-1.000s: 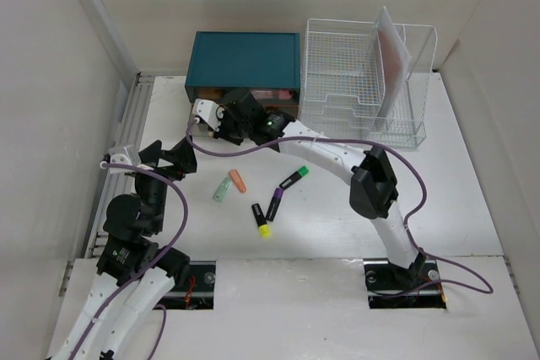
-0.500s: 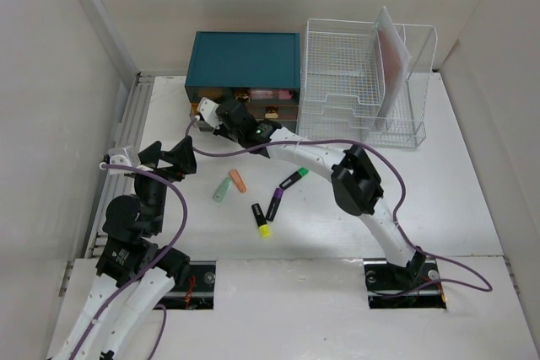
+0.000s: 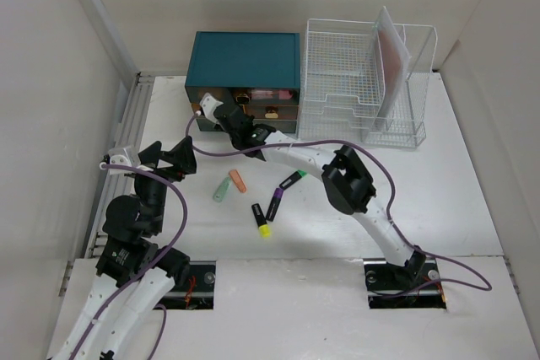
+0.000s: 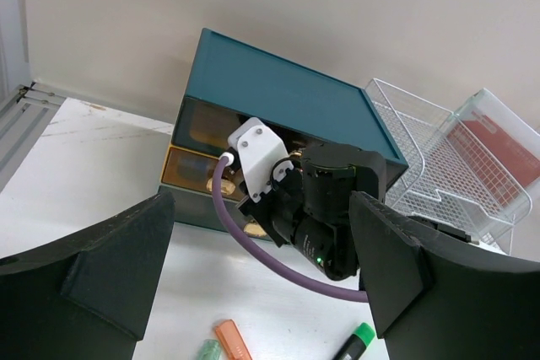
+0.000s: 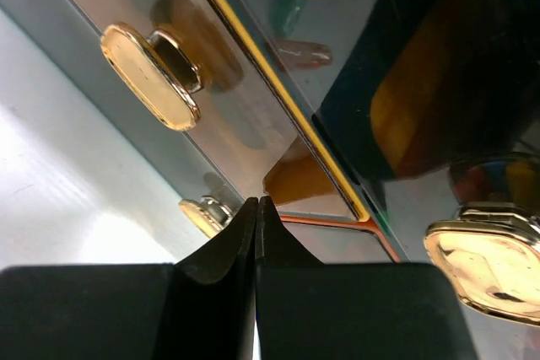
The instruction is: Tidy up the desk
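The white desk (image 3: 456, 174) holds several highlighters: an orange one (image 3: 238, 180), a pale green one (image 3: 222, 190), a green-capped one (image 3: 292, 179), a purple one (image 3: 274, 205) and a yellow one (image 3: 261, 220). My right gripper (image 3: 221, 115) is shut and empty, its tips (image 5: 256, 204) right at the lower drawer fronts of the teal drawer box (image 3: 245, 61), between gold handles (image 5: 152, 73). My left gripper (image 3: 173, 158) is open and empty, hovering left of the highlighters; its wrist view looks at the right wrist (image 4: 329, 208) and the box (image 4: 278, 82).
A white wire rack (image 3: 354, 82) with a pink folder (image 3: 392, 52) stands right of the drawer box. A ribbed metal rail (image 3: 126, 132) runs along the desk's left edge. The right arm's purple cable (image 3: 287, 142) hangs above the highlighters. Walls close in on both sides.
My right arm has pushed left and in toward the drawer box, its elbow shifting left and the shut gripper closing on the lower drawers. The left arm and highlighters have not moved.
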You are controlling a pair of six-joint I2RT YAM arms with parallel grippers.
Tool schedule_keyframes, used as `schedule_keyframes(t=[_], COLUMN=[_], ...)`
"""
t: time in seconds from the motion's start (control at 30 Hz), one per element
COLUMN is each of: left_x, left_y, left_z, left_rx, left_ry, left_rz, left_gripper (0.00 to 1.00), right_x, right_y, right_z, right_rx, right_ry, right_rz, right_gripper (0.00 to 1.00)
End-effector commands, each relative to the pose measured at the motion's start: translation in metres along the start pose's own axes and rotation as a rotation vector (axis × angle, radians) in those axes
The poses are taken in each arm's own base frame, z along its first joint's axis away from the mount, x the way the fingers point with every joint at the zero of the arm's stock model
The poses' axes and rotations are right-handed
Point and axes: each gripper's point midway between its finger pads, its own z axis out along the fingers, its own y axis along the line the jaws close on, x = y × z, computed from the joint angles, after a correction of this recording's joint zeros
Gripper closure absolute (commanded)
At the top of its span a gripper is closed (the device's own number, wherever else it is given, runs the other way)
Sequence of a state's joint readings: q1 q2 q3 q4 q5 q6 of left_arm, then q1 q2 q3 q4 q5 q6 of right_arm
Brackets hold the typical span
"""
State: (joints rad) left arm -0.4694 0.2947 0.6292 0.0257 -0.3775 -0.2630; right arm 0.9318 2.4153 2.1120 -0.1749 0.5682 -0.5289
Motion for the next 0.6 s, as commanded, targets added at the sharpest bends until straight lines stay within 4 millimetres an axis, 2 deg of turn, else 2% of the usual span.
schedule_keyframes(t=[0.0, 0.1, 0.2, 0.23, 0.27, 0.3, 0.33, 0.37, 0.4, 0.43, 0.47, 0.5, 0.53, 0.57], left_x=[-0.011, -0.007, -0.006, -0.004, -0.003, -0.003, -0.003, -0.008, -0.003, -0.007, -0.005, -0.003, -0.002, 0.003], left_y=[-0.004, -0.002, -0.003, -0.003, -0.005, -0.005, -0.005, -0.008, -0.009, -0.01, -0.012, -0.017, -0.023, -0.028], left_z=[-0.001, 0.0, 0.002, 0.003, 0.003, 0.003, 0.003, 0.002, 0.002, 0.001, 0.001, 0.0, 0.001, 0.004], left_rx=[0.017, 0.014, 0.014, 0.011, 0.02, 0.02, 0.02, 0.04, 0.048, 0.054, 0.069, 0.098, 0.13, 0.156], left_ry=[-0.045, -0.037, -0.036, -0.028, -0.025, -0.025, -0.025, -0.04, -0.027, -0.044, -0.041, -0.032, -0.036, -0.018], left_rz=[-0.017, -0.013, -0.013, -0.009, -0.009, -0.009, -0.009, -0.018, -0.013, -0.021, -0.021, -0.02, -0.025, -0.02], left_gripper=[0.19, 0.19, 0.2, 0.2, 0.2, 0.2, 0.2, 0.2, 0.2, 0.2, 0.17, 0.11, 0.08, 0.06], right_x=[-0.032, -0.021, -0.03, -0.017, -0.033, -0.047, -0.027, -0.045, -0.048, -0.047, -0.034, -0.044, -0.041, -0.029], right_y=[-0.035, -0.028, -0.033, -0.019, -0.032, -0.012, 0.008, -0.003, 0.005, 0.001, 0.001, -0.024, -0.036, -0.038], right_z=[-0.005, -0.005, -0.019, -0.022, -0.044, -0.062, -0.076, -0.107, -0.124, -0.135, -0.143, -0.164, -0.172, -0.176], right_rx=[0.133, 0.12, 0.079, 0.018, -0.028, -0.164, -0.287, -0.36, -0.45, -0.467, -0.477, -0.437, -0.401, -0.381], right_ry=[-0.075, -0.053, -0.088, -0.07, -0.117, -0.176, -0.136, -0.2, -0.233, -0.235, -0.216, -0.263, -0.271, -0.273], right_rz=[0.071, 0.053, 0.104, 0.093, 0.113, 0.106, 0.06, 0.059, 0.053, 0.051, 0.025, 0.026, 0.009, -0.021], right_gripper=[1.0, 1.0, 1.0, 1.0, 1.0, 1.0, 0.98, 0.91, 0.82, 0.55, 0.4, 0.28, 0.19, 0.07])
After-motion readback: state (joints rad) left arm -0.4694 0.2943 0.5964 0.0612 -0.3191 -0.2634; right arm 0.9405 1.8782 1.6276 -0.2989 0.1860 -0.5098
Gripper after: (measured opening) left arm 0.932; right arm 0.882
